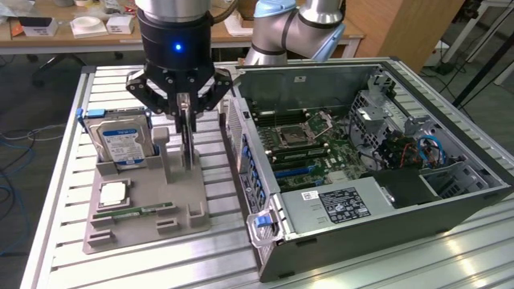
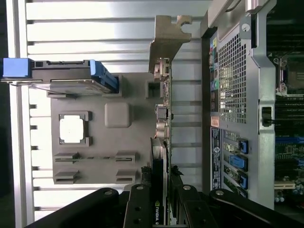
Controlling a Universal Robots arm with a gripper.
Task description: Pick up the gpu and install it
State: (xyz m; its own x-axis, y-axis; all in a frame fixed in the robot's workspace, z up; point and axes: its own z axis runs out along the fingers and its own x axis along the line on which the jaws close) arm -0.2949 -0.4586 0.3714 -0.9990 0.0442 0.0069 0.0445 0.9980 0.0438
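I have the gripper (image 1: 186, 111) closed narrow on the gpu (image 1: 187, 144), one finger on each flat face near its top edge. The card hangs upright and edge-on over the grey parts tray (image 1: 144, 238). I cannot tell whether its bottom edge has cleared the tray's slot. In the exterior view the hard drive (image 1: 120, 141) stands at nine o'clock from the card, and the open computer case (image 1: 386, 198) lies at three o'clock with its motherboard (image 1: 309, 144) exposed. The wrist view shows the silver end bracket (image 2: 167, 38) at the far end of the card, away from the fingers (image 2: 140, 204). I judge the card light and stiff but fragile. The black cooler face looks slick, so I'd favour a flat pinch across the board, clear of the connector edge and bracket.
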